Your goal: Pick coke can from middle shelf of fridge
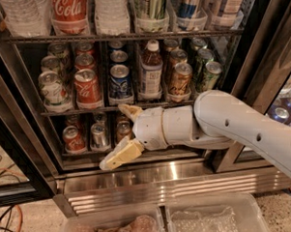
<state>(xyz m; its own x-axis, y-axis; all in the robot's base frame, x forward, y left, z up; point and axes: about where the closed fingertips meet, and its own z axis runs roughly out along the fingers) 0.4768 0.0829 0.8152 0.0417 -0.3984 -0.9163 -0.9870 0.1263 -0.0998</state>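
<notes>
Gripper (114,136) hung low before the fridge (133,178), fingers spread wide, holding nothing. Coke can (87,88) stood up-left of it, front of its lane on the middle shelf (63,109), between a pale can (52,89) and a blue can (120,83). You likely needed to rise, centre, then enter straight. Cans behind it were mostly hidden.

Just one cam here, up high and pretty close, looking down and forward into the fridge (147,183); tool (113,136) sits mid-frame in front of it.

Upright coke can (87,88), middle shelf (72,110), tool (121,134) below-right
</notes>
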